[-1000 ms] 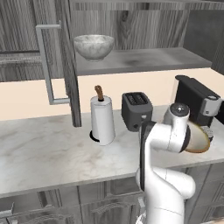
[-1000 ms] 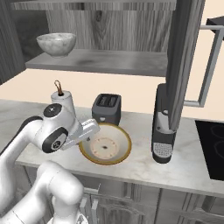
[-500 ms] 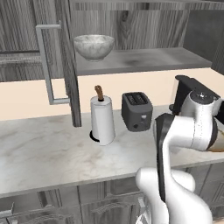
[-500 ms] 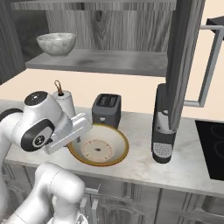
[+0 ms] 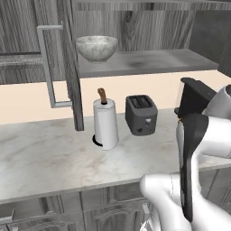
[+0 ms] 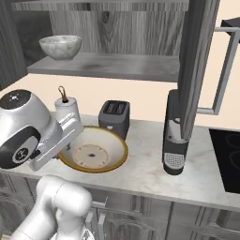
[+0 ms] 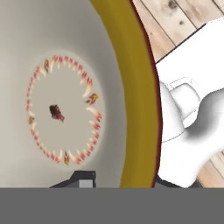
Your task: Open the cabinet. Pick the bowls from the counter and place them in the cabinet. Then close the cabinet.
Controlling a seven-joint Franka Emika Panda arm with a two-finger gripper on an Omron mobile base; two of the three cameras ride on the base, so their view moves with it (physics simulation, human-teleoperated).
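The tan bowl (image 6: 93, 152) has risen off the counter (image 6: 150, 171), its rim clamped in the gripper (image 7: 120, 183).

A paper towel roll (image 5: 106, 124), black toaster (image 5: 141, 114) and coffee machine (image 6: 175, 136) stand apart.

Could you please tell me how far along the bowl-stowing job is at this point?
Done: the cabinet stands open, and the speckled stone bowl sits on its shelf. In hand: the pincer is clamped on the rim of the tan bowl, held tilted over the counter. Left: set this bowl on the shelf, then close both doors.
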